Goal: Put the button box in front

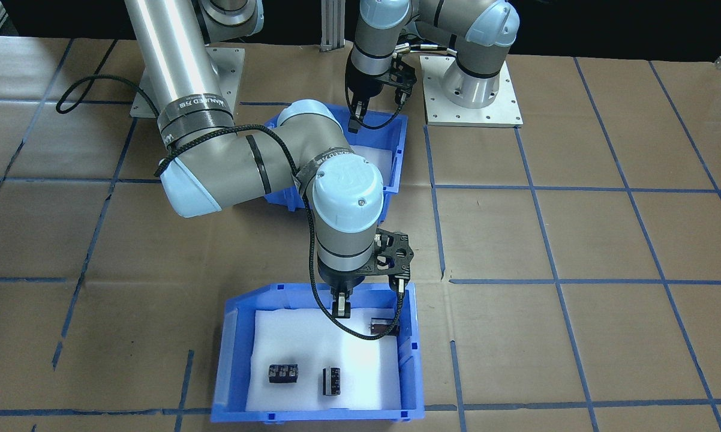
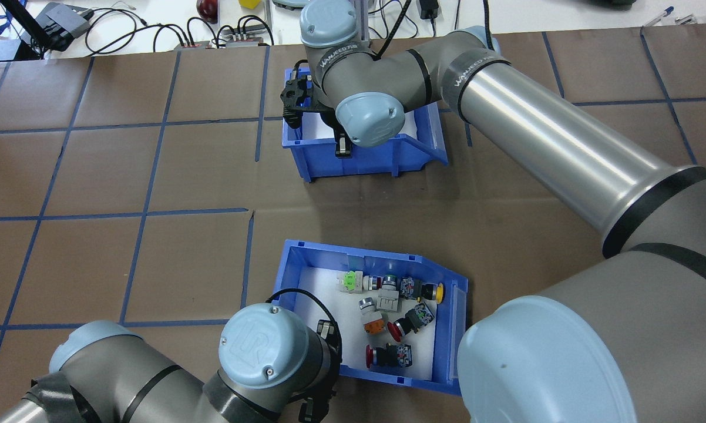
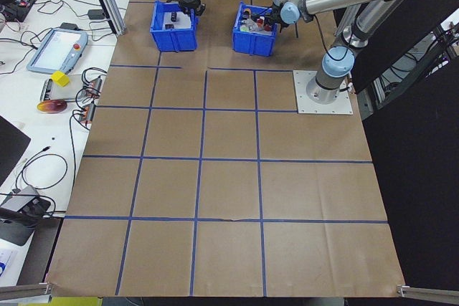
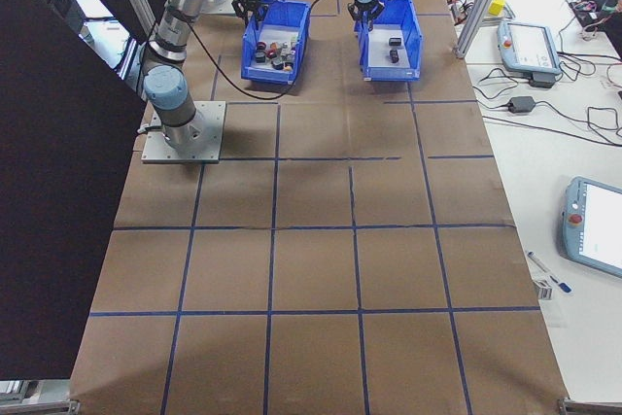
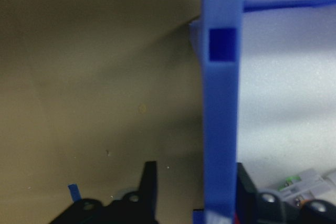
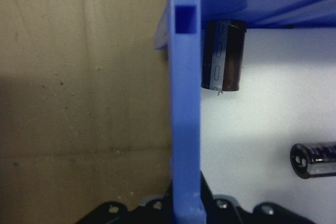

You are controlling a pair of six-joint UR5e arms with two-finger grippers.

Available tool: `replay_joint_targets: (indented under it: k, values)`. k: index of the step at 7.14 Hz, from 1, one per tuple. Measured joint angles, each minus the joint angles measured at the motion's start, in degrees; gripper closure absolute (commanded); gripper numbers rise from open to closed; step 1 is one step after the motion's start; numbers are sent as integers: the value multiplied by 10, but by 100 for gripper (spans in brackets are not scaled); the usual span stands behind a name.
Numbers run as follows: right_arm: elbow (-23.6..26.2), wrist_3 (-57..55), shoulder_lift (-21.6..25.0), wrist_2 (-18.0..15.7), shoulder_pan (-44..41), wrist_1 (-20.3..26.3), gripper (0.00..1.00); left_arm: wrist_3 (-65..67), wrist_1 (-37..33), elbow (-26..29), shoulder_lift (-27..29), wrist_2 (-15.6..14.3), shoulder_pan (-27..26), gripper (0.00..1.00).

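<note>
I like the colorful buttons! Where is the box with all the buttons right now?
In the overhead view the button box sits low in the middle, nearest the robot, with the left claw at its wall.

Button box — glossy blue plastic (white foam lining), matt paper tabletop.

The blue, foam-lined button box of coloured switches sits upright near the robot.

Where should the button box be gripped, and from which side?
Grip the button box by a side wall's top rim, coming from above. The thin upright wall fits between two fingers; the left end effector already straddles it, one finger outside, one inside.
</note>
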State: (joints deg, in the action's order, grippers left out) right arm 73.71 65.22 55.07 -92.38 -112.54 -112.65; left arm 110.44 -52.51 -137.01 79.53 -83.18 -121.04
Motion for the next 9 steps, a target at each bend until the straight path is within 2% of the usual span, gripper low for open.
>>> replay_joint_targets:
  k: [3, 4, 6, 7, 9]
  values:
    - [9, 38, 45, -26, 50, 8, 93, -9, -8, 30, -18, -7, 31, 100]
    - [14, 71, 57, -29, 82, 10, 93, -31, -11, 39, -20, -7, 68, 100]
    - [30, 150, 84, -30, 148, 11, 93, -115, -9, 53, -10, 6, 190, 100]
    - [44, 194, 102, -30, 181, 12, 93, -147, -9, 74, 2, 33, 248, 100]
    - [95, 284, 151, -29, 244, 12, 93, -174, -15, 143, 54, 106, 311, 100]
